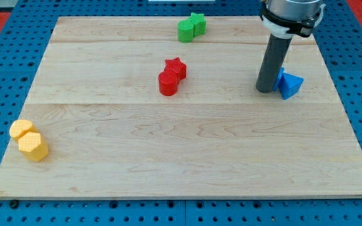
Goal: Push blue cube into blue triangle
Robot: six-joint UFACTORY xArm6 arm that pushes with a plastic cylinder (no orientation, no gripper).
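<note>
Touching my tip (pixel 266 90), blue blocks (pixel 290 84) just right

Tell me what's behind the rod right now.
Behind my tip, blue shows to the view's right: the blue triangle pokes out, with another blue piece to its left, likely the blue cube. The rod covers the second one's left part, so contact between them cannot be confirmed.

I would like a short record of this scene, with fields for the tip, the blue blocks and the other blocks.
tip: my tip rests on the board, at the left side of the blue blocks
blue blocks: blue triangle at the view's right; the blue cube is mostly hidden behind the rod
red pair: red star, red cylinder, touching
green pair, top
yellow pair, bottom left
</note>
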